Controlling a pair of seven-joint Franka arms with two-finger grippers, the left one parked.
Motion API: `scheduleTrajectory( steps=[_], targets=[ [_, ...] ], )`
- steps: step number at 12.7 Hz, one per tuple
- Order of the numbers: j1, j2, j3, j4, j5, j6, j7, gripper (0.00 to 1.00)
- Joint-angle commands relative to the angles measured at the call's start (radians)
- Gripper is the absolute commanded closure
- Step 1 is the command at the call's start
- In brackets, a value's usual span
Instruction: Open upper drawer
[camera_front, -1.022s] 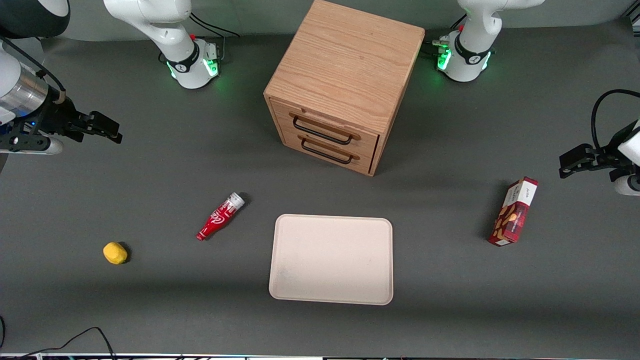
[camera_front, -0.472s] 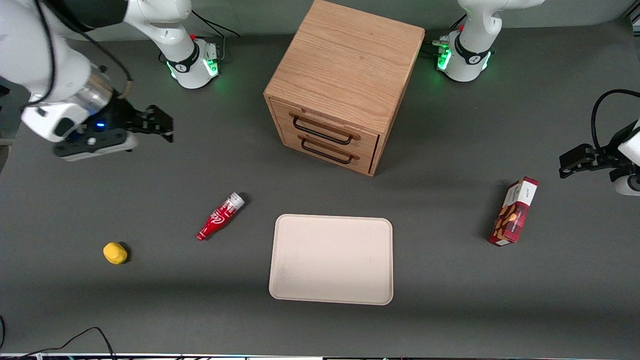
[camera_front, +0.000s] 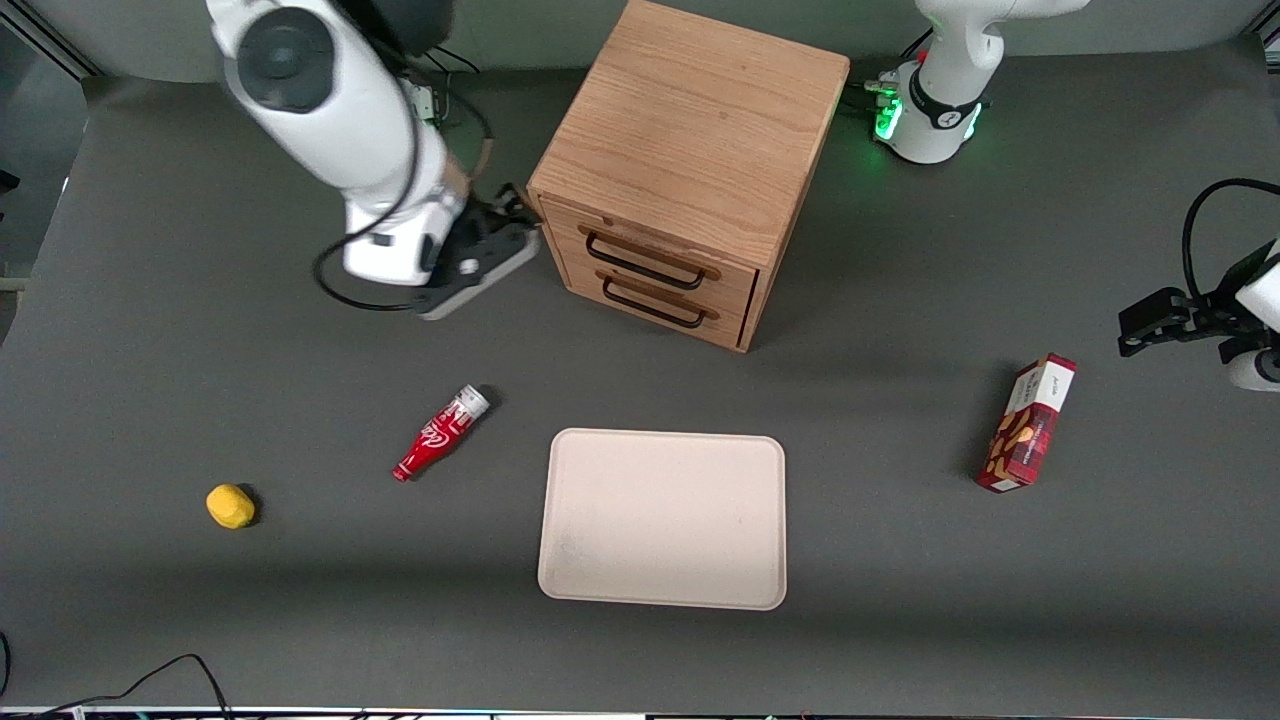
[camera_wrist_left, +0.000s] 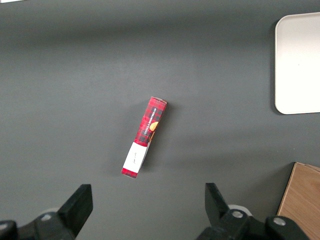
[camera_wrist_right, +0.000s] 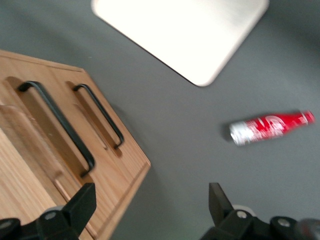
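Upper light-oak drawer (camera_front: 648, 256) with thin black wire handle (camera_wrist_right: 59, 125): sitting shut in the wooden cabinet (camera_front: 690, 140), just beside your gripper.
Right arm's black two-finger gripper (camera_wrist_right: 150, 202): you are hovering it with fingers spread, gripping nothing.

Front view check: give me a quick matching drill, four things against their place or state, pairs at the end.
Things:
1. upper drawer
2. gripper
3. bottle
4. tray

Place or state:
A. lying on its side, between the lemon and the tray
B. shut, handle untouched
C. open, beside the cabinet's corner above upper-drawer height
D. bare, nearer the front camera than the cabinet

Pairs: 1-B, 2-C, 3-A, 4-D
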Motion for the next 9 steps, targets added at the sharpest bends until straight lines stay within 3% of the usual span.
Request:
scheduleTrajectory(
  steps=[1,9],
  targets=[
    [0.067,0.123,0.050,0.052,-0.075,0.050,-0.007,0.00],
    [0.119,0.223,0.051,-0.034,-0.089,0.221,-0.021,0.00]
  ],
)
